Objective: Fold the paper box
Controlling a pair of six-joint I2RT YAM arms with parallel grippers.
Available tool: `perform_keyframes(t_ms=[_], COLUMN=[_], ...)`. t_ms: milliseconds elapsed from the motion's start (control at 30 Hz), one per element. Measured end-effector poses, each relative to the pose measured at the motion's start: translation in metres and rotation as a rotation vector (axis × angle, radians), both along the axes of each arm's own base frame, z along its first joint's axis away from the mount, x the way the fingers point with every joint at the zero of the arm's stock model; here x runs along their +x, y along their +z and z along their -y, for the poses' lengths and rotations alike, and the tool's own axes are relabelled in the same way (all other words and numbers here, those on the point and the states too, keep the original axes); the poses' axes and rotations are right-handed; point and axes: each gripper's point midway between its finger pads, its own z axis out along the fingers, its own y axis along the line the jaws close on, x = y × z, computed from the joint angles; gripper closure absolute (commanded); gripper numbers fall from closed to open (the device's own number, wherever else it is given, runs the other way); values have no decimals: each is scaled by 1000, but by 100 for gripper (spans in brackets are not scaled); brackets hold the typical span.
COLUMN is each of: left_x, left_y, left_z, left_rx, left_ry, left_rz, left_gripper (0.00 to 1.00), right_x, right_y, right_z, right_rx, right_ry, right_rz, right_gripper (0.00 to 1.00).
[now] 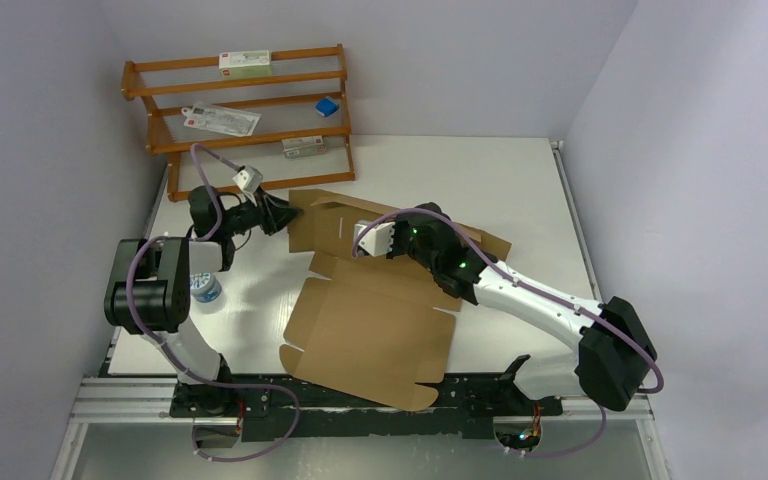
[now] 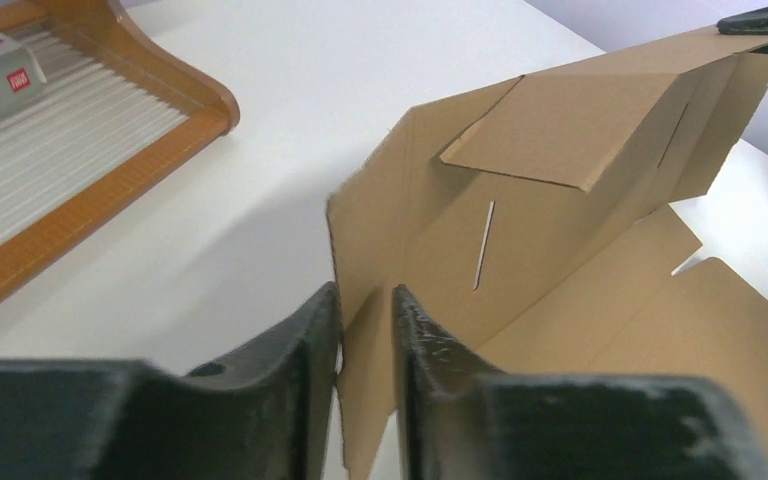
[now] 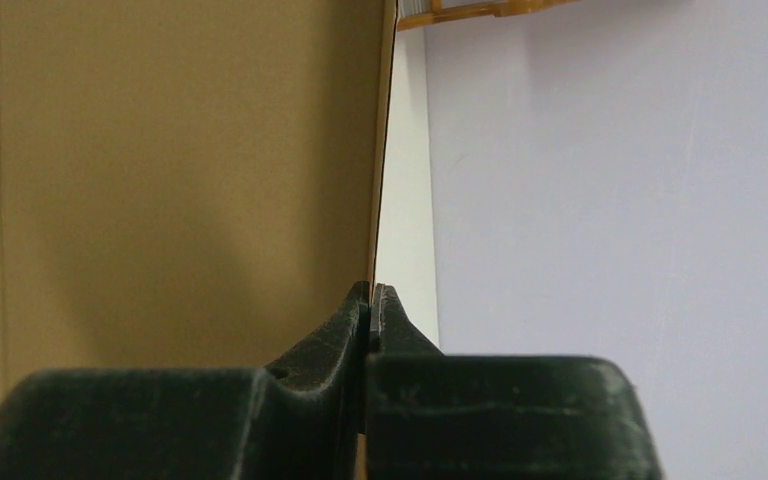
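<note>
Currently: early in the fold, with both arms on the far section of the sheet.
Thing: paper box (image 1: pixel 370 335), a plain brown corrugated cardboard die-cut sheet with flaps and slits, unprinted.
Where: middle of the white bench (image 1: pixel 520 200). Its big near panel lies flat and reaches the near edge. Its far section is tilted up, towards the far-left corner.
Left gripper (image 2: pixel 365 310): jaws straddle the left edge of the raised section, with cardboard between the fingers (image 2: pixel 300 350). The gap is narrow, but I cannot tell whether it is a firm pinch or just a loose bracket.
Right gripper (image 3: pixel 371 300): clenched on a thin cardboard edge, pads pressed together on it. From the left wrist view its tip sits at the top right corner of the raised section.
Done: far panel lifted off the bench, and one small flap there is already bent inward over the panel with the slit.
Left: most of it, I'd say. The near panel and its side flaps are still flat, no walls are locked, no tabs are in slits, and the lid isn't closed.
Next (judgement): crease the raised wall square, then tuck the side tabs. The left grasp needs confirming first.
Risk: the sheet slides towards the near edge if the pull is uneven.
Nearby: brown wooden rack (image 1: pixel 245 110) at the far-left corner, close to the raised flap but apart from it.
</note>
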Motion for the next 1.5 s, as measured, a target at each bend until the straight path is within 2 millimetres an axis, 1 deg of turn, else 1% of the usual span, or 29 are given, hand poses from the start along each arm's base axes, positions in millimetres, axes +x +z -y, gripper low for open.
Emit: perform_keyframes(t_ms=[67,133,267,500,700,933,1100,1267,1500], left_x=[-1,-3,-15,-40,-51,-71,-92,-97,-103], left_y=[2,5,9,22,34,22,22,24,24], left_z=[1,2,3,2,16,31,49,54,57], left_rx=[-5,-8,-14,-15,7,14,4,5,12], left_ry=[-11,-18,-23,41,78,97,44,52,96], left_rz=[4,9,8,36,76,50,52,59,64], left_gripper=[88,94,95,95,95,95,95,95,95], right_x=[0,0,1,3,8,12,15,17,15], right_y=[0,-1,-3,2,6,8,-3,1,0], right_z=[0,0,-1,-1,7,15,12,9,8], right_rx=[-3,-7,-19,-26,-56,-73,-100,-97,-99], right_ry=[0,0,1,-3,-46,-80,-74,-68,-61], right_rz=[1,2,3,22,50,61,46,49,45], right_gripper=[100,100,100,100,100,100,100,100,100])
